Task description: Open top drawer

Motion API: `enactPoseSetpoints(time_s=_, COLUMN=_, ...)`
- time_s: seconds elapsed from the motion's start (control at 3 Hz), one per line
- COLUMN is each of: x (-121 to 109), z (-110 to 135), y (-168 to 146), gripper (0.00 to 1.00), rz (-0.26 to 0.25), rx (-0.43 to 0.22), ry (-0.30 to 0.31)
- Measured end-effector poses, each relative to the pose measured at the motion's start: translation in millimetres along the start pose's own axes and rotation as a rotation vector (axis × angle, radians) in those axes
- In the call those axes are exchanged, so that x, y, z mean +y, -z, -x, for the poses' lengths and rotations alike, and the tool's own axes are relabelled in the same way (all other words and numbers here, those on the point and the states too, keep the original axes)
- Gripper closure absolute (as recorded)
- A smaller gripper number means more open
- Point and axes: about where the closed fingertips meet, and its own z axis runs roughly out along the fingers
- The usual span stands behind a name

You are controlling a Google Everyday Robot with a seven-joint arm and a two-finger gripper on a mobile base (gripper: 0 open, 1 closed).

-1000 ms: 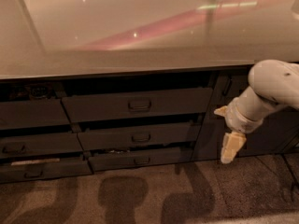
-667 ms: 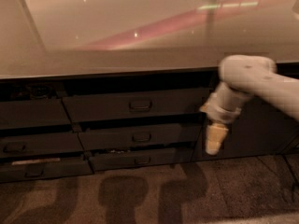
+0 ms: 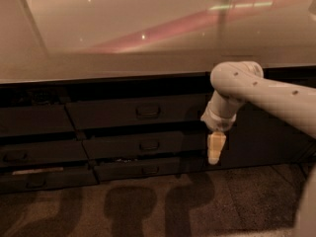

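The top drawer (image 3: pixel 133 111) is a wide dark grey front just under the counter, with a small rectangular pull handle (image 3: pixel 147 111) at its middle. Its front looks flush with the stack. My gripper (image 3: pixel 216 149) hangs pointing down from the white arm (image 3: pixel 256 93), to the right of the drawer stack and level with the middle drawer. It holds nothing that I can see. It is apart from the top drawer's handle, which lies up and to its left.
Two narrower drawers (image 3: pixel 143 145) (image 3: pixel 143 170) sit below the top drawer. More drawer fronts (image 3: pixel 34 152) stand at the left. A glossy countertop (image 3: pixel 123 33) overhangs the stack. A dark cabinet front (image 3: pixel 266 132) is behind the arm. Speckled floor (image 3: pixel 148 206) lies in front.
The arm has swung left from the right edge, carrying the gripper towards the drawer stack. The drawers have not moved.
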Motion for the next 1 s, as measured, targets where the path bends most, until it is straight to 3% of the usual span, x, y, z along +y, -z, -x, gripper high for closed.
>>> enactPoseSetpoints(time_s=0.33, x=37.3, z=-4.5, y=-11.2, gripper=0.0, rz=-0.051, rx=0.0, ry=0.012)
enactPoseSetpoints(time_s=0.67, x=80.0, z=-14.1, y=-27.8, gripper=0.0, rz=-0.068, rx=-0.032, ry=-0.01)
enactPoseSetpoints(time_s=1.0, x=80.3, z=-14.4, y=-27.9, gripper=0.0, rz=-0.067, rx=-0.032, ry=-0.011)
